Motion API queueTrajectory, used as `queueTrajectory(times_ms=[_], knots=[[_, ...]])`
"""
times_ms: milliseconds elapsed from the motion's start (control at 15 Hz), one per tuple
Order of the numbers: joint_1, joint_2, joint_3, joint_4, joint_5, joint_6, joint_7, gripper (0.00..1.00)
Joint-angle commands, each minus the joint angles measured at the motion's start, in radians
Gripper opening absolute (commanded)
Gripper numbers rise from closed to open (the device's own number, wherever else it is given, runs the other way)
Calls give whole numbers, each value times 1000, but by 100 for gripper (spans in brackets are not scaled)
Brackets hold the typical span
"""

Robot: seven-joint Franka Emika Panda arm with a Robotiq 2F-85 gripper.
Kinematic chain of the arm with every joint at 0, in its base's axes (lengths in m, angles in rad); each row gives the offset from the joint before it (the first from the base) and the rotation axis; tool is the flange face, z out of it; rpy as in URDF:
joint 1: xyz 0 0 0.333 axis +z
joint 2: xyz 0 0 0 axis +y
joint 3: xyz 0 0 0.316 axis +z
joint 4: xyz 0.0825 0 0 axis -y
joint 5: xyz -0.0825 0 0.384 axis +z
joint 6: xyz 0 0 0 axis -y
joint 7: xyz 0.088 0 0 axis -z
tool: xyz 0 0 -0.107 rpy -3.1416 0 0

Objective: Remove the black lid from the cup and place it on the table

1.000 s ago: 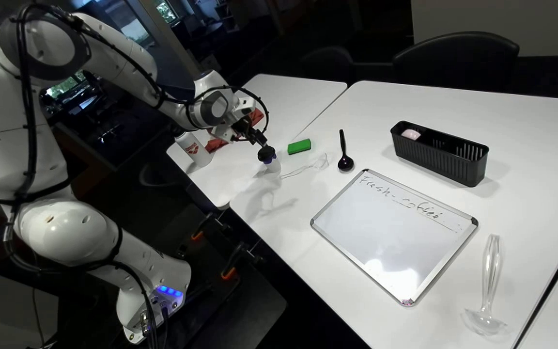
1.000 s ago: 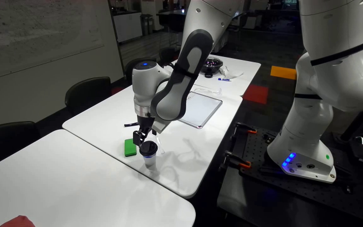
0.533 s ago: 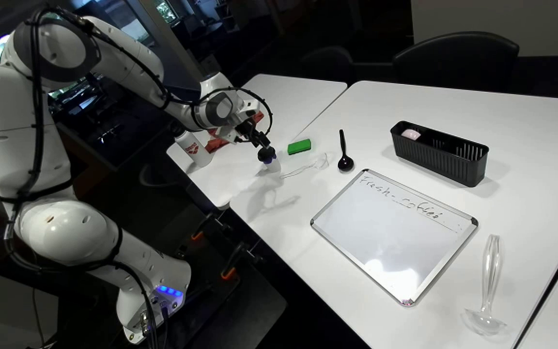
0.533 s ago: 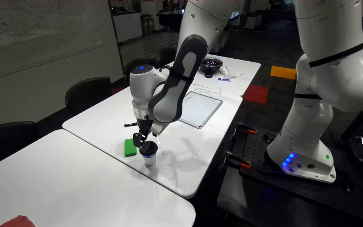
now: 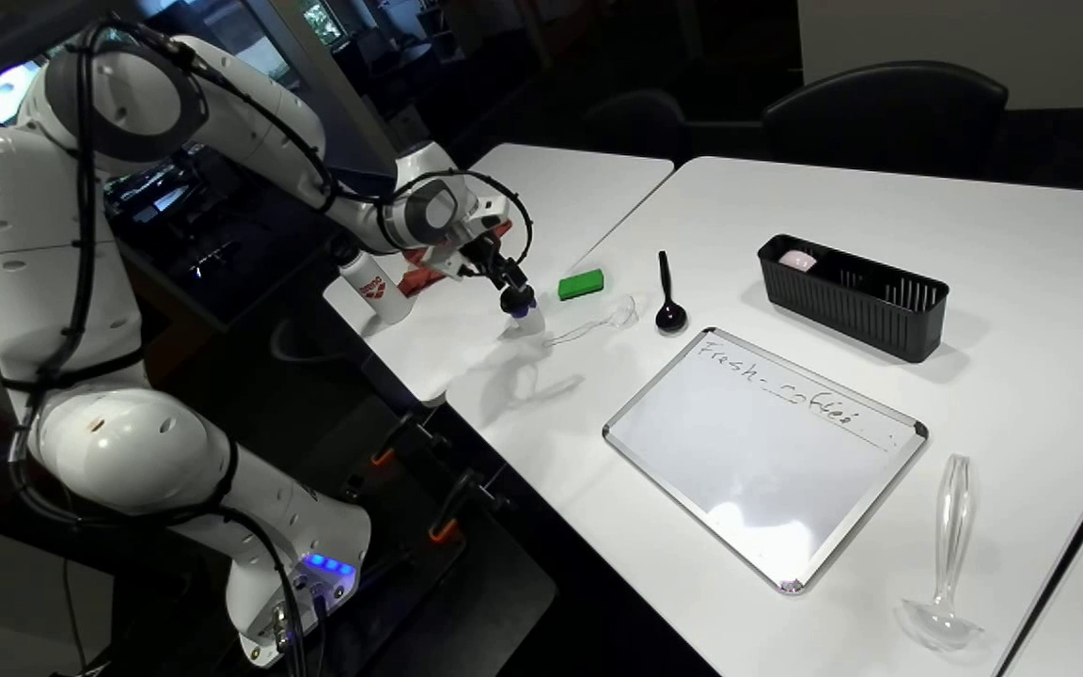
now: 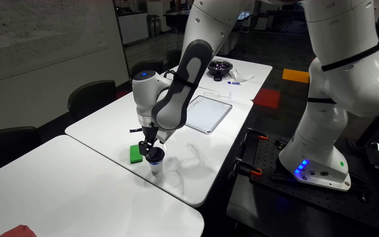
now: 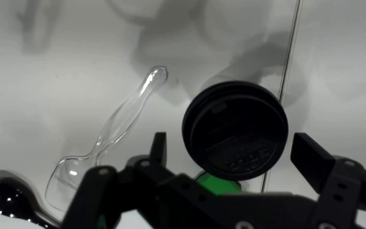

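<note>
The black lid point(image 7: 235, 130) is a round cap with raised lettering, seated on top of the small whitish cup point(image 6: 157, 167). The lid also shows in both exterior views point(image 5: 517, 300) point(image 6: 155, 154). The cup stands upright on the white table point(image 5: 1021, 310), near a seam between tabletops; the lid hides it in the wrist view. My gripper point(image 7: 229, 143) is open, its fingers on either side of the lid's near half, with a gap on both sides. In an exterior view my gripper point(image 6: 151, 148) is just at the lid's height or slightly above; exact height is hard to tell.
A green eraser point(image 5: 581, 285) lies close to the cup, partly under the gripper in the wrist view. A clear ladle point(image 7: 122, 121) and a black spoon point(image 5: 668, 315) lie nearby. A framed whiteboard point(image 5: 767, 461), a black basket point(image 5: 852, 301) and a white bottle point(image 5: 377, 290) stand farther off.
The arm has shifted and my wrist has tilted and come slightly lower around the lid. The fingers stay close to the lid. The lid and cup have not moved.
</note>
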Motion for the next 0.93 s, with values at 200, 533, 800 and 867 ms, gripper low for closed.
queueTrajectory(times_ms=[200,533,800,867], knots=[[13,31,0,53,-3,-61,2,100],[20,47,-1,67,-4,-61,3,80],[29,52,-4,73,-7,-61,6,79],[32,51,-4,73,-8,-61,6,80]])
